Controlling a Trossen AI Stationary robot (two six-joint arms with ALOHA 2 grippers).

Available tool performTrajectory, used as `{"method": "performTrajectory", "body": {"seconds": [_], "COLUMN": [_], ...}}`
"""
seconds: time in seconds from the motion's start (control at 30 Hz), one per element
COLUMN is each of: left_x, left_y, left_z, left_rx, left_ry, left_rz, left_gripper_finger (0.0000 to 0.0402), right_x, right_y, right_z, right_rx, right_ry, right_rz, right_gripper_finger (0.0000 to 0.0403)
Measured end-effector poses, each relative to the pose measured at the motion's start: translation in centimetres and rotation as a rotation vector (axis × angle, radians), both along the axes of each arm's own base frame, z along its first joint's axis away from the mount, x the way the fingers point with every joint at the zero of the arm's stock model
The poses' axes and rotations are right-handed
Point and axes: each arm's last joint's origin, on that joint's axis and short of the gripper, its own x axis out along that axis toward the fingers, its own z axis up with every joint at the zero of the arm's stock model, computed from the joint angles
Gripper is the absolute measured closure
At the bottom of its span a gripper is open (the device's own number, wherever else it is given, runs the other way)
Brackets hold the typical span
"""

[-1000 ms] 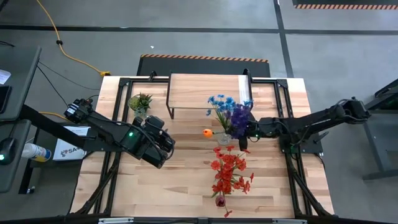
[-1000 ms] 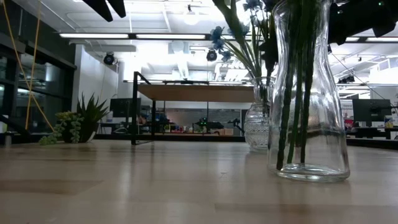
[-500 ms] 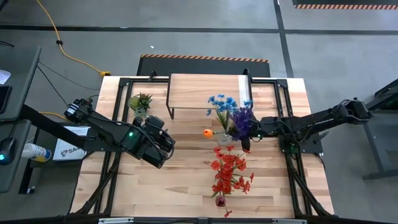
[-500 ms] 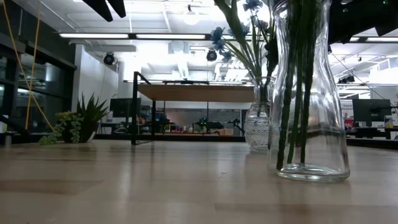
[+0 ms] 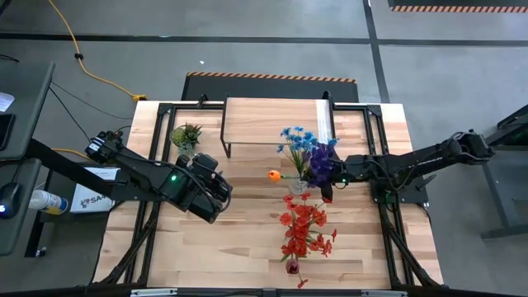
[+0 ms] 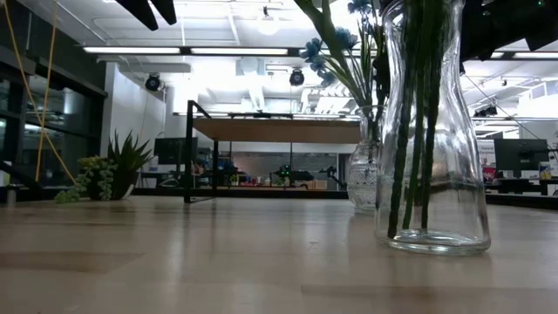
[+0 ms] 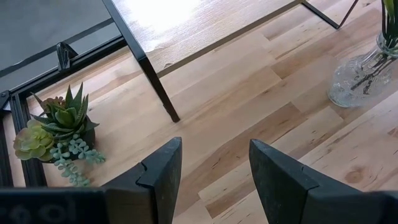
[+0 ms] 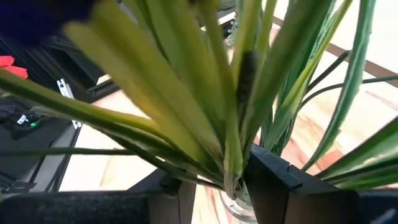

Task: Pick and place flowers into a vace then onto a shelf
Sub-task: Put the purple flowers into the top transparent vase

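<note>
A small glass vase point(image 5: 300, 184) stands on the table and holds the flowers point(image 5: 307, 150): blue, purple and one orange bloom. My right gripper point(image 5: 328, 176) is shut on their green stems point(image 8: 211, 112) above the vase mouth. A tall glass vase point(image 6: 432, 139) with red flowers point(image 5: 304, 227) stands nearer the front edge. The shelf point(image 5: 276, 122) stands on black legs at the far middle. My left gripper point(image 5: 218, 187) hangs open above the table's left half and holds nothing; its wrist view shows the open gripper point(image 7: 214, 180) with the small vase point(image 7: 360, 74) beyond. My right gripper pinches the bunched green stems point(image 8: 231, 158) between its two fingers, just above the vase mouth. The fingers point(image 8: 273, 183) come nearly level from the table's right side and lie across the stems. The stems stand upright in the small vase, whose base point(image 6: 362, 202) rests on the table.
A small green spiky plant point(image 5: 186, 134) sits at the far left, beside the shelf's left leg. Bare tabletop point(image 5: 239, 239) lies in front of my left gripper. The tall vase stands close in front of the small one.
The small vase and its flowers have shifted a little toward the table's right edge, still in my right gripper's hold; the blue blooms have moved with them. My left arm has kept still.
</note>
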Motion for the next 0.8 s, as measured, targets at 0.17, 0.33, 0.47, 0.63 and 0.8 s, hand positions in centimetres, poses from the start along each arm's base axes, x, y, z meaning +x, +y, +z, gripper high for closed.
{"method": "performTrajectory", "body": {"seconds": [0.17, 0.33, 0.47, 0.63, 0.8], "left_x": [0.0, 0.0, 0.0, 0.0, 0.0], "left_y": [0.0, 0.0, 0.0, 0.0, 0.0], "left_z": [0.0, 0.0, 0.0, 0.0, 0.0], "left_rx": [0.0, 0.0, 0.0, 0.0, 0.004], "left_ry": [0.0, 0.0, 0.0, 0.0, 0.006], "left_rz": [0.0, 0.0, 0.0, 0.0, -0.007], "left_gripper_finger": [0.0183, 0.0183, 0.0183, 0.0183, 0.0183], "right_x": [0.0, 0.0, 0.0, 0.0, -0.02], "right_y": [0.0, 0.03, 0.02, 0.01, -0.01], "right_z": [0.0, -0.01, -0.01, -0.01, 0.1], "right_rx": [0.002, -0.012, -0.016, -0.003, 0.008], "right_ry": [0.0, 0.002, 0.002, 0.001, -0.009], "right_rz": [-0.001, 0.016, 0.012, 0.005, -0.003], "right_gripper_finger": [0.0288, 0.0288, 0.0288, 0.0288, 0.0288]}}
